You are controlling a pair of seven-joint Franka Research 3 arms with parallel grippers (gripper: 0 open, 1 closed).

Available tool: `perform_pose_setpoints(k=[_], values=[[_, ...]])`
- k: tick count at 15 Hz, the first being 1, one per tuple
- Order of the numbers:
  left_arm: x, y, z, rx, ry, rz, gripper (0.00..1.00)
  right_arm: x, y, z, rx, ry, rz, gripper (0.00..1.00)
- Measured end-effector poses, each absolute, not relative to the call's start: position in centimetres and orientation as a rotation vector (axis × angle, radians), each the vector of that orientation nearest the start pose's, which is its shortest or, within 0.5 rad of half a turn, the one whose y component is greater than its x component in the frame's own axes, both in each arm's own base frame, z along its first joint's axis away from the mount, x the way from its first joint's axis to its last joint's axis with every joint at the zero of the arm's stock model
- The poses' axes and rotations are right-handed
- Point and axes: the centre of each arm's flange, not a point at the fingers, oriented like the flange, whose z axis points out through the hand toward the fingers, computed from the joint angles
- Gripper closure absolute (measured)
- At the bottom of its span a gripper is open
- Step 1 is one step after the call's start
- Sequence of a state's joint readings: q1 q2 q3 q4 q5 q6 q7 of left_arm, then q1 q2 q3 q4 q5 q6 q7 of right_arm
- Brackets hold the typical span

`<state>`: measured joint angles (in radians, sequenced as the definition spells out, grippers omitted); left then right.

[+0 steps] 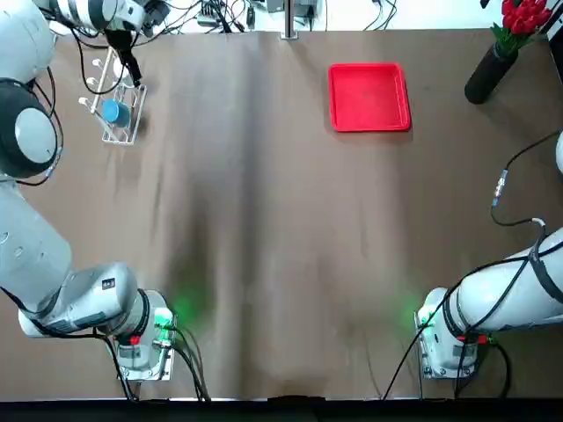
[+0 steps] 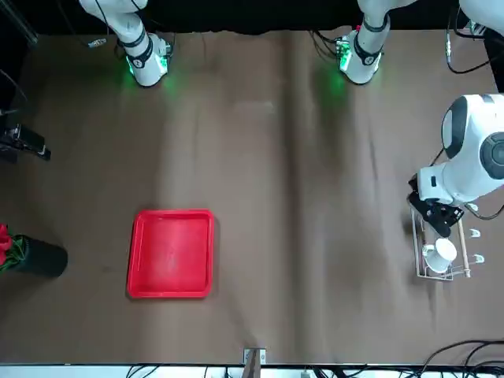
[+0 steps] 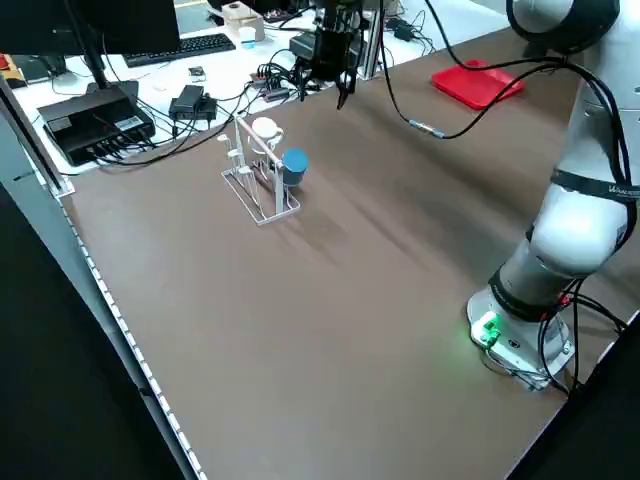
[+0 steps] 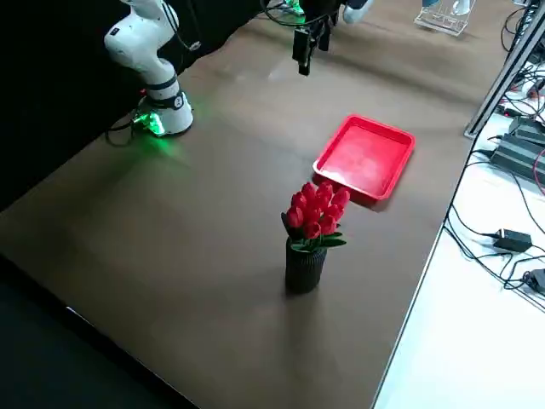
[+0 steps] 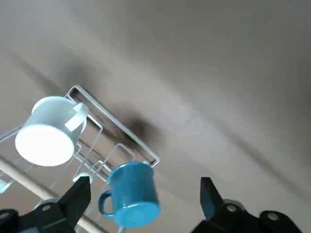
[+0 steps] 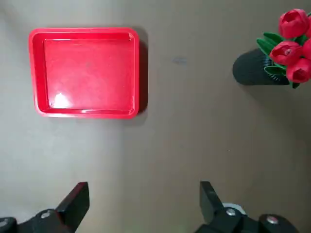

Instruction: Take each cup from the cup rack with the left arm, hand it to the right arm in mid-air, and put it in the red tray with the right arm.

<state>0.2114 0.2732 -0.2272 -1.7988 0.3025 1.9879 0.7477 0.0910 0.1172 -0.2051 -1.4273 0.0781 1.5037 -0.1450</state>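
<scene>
Left gripper (image 5: 143,194) jaws wide, empty, over blue cup (image 5: 132,194); right gripper (image 6: 143,199) jaws wide, empty

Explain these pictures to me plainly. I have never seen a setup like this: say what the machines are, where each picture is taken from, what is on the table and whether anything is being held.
Two white robot arms stand at a brown table. One picture looks down from overhead, one faces the robot from across the table, two look from the sides, and two come from cameras on the wrists.

The left gripper hangs just above the cup rack, fingers open, holding nothing. The blue cup and the white cup both hang on the rack.

The right gripper hangs above the table near the red tray, open and empty. The tray holds nothing. A dark vase of red tulips stands near it.
</scene>
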Motion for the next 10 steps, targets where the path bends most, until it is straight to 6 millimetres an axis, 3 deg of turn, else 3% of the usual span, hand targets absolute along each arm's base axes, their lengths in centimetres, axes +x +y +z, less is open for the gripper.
perform_pose_setpoints(k=[4,6,10], values=[[60.8,5.0,35.8,-2.642,1.305,0.181,0.00,58.2,-4.2,62.1,-3.081,-0.077,0.048,0.00],[59.6,6.6,33.5,-2.614,1.323,0.130,0.00,58.3,-4.9,62.1,-3.083,-0.057,0.033,0.00],[57.7,7.7,32.0,-2.579,1.335,0.100,0.00,58.2,-5.6,62.1,-3.084,-0.038,0.032,0.00]])
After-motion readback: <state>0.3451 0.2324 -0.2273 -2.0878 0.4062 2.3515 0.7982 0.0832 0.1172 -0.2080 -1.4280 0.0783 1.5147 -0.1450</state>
